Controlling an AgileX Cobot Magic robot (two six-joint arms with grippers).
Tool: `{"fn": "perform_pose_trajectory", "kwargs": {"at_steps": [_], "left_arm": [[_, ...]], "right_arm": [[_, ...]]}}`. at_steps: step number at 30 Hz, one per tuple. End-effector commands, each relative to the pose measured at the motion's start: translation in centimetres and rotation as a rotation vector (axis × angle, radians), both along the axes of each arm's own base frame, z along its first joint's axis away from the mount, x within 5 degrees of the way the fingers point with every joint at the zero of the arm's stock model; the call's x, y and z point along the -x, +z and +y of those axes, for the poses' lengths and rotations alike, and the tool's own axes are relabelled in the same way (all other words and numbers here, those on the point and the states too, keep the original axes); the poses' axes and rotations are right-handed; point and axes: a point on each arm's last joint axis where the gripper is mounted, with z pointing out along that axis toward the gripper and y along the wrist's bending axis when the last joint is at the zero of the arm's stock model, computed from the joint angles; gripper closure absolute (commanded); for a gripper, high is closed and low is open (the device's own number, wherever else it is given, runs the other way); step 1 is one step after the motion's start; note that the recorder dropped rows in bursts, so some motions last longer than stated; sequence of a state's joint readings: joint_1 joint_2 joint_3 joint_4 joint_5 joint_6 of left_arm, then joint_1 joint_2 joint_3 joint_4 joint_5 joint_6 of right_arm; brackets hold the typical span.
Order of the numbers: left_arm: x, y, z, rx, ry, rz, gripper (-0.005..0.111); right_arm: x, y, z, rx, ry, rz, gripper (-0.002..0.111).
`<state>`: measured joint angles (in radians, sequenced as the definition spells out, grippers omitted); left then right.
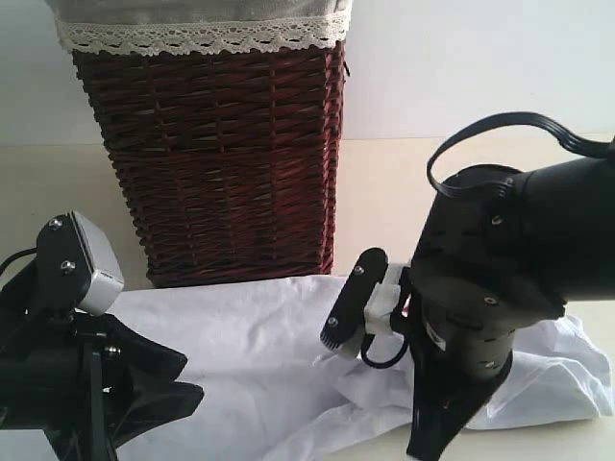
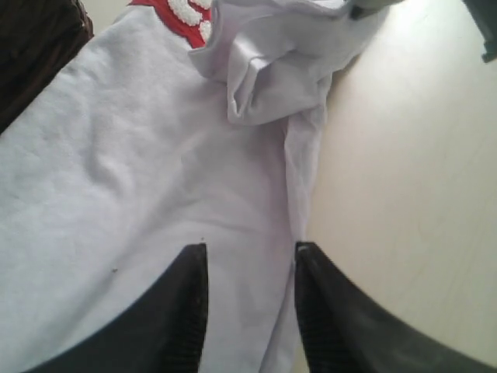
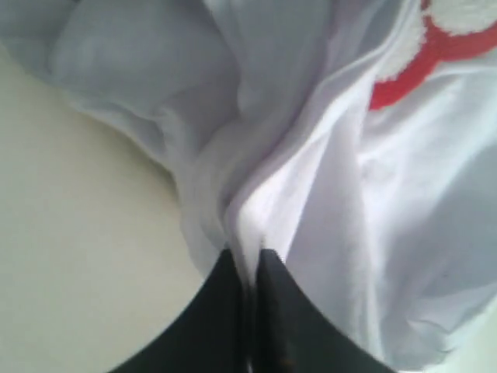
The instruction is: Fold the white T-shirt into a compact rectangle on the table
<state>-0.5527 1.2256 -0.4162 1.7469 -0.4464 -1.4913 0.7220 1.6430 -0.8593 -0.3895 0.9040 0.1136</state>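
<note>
Table (image 2: pixel 404 155) bears white T-shirt (image 2: pixel 116 155); right tool (image 3: pixel 248 255) pinches its fold; left tool (image 2: pixel 250 249) gapes, seemingly astride its edge.

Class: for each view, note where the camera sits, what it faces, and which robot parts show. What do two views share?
Exterior: low, off the arms, facing the wicker basket on the table; left arm and right arm show.
Left wrist: on the left arm, facing the white T-shirt; open left pincer shows.
Right wrist: on the right arm, facing bunched shirt; right pincer shut on it.
Shared: both wrist views show red lettering.
</note>
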Motion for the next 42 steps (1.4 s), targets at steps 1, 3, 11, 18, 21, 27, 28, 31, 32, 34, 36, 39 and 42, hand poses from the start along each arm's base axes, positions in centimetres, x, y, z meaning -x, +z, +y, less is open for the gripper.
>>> {"fn": "perform_pose_trajectory", "kwargs": {"at_steps": [1,3,11,18,21,27,28,31,32,34,36,39,42], "left_arm": [[0.1,-0.1,0.1,-0.001,0.007,0.0,0.069],[0.1,-0.1,0.1,-0.001,0.007,0.0,0.069],[0.1,-0.1,0.1,-0.001,0.007,0.0,0.069],[0.1,-0.1,0.1,-0.001,0.007,0.0,0.069],[0.1,-0.1,0.1,-0.001,0.007,0.0,0.069],[0.1,-0.1,0.1,-0.004,0.012,-0.003,0.069],[0.1,-0.1,0.1,-0.004,0.012,-0.003,0.069],[0.1,-0.1,0.1,-0.005,0.014,-0.004,0.069],[0.1,-0.1,0.1,-0.005,0.014,-0.004,0.069],[0.1,-0.1,0.1,-0.004,0.017,-0.001,0.069],[0.1,-0.1,0.1,-0.003,0.018,0.0,0.069],[0.1,-0.1,0.1,-0.003,0.018,0.0,0.069],[0.1,-0.1,0.1,-0.003,0.018,0.0,0.069]], "right_arm": [[-1.5,2.3,-0.5,0.033,-0.008,-0.2,0.108],[-1.8,3.0,-0.7,0.034,0.001,-0.231,0.108],[-4.3,2.1,-2.1,0.059,-0.102,-0.314,0.105],[-5.6,0.6,-2.1,0.077,-0.229,-0.438,0.077],[-5.6,-0.2,-2.2,0.106,-0.254,-0.412,0.056],[-5.6,0.1,-2.4,0.094,-0.311,-0.442,0.026],[-5.5,0.4,-2.4,0.083,-0.324,-0.455,0.026],[-4.5,0.4,-1.6,-0.066,-0.384,-0.359,0.045],[-4.2,0.0,-1.2,-0.114,-0.373,-0.322,0.054],[-3.9,-0.9,-0.1,-0.255,-0.379,-0.283,0.084],[-4.2,-1.5,0.6,-0.332,-0.368,-0.302,0.106],[-4.8,-3.0,0.6,-0.329,-0.444,-0.323,0.108],[-4.5,-4.8,0.5,-0.263,-0.458,-0.256,0.108]]}}
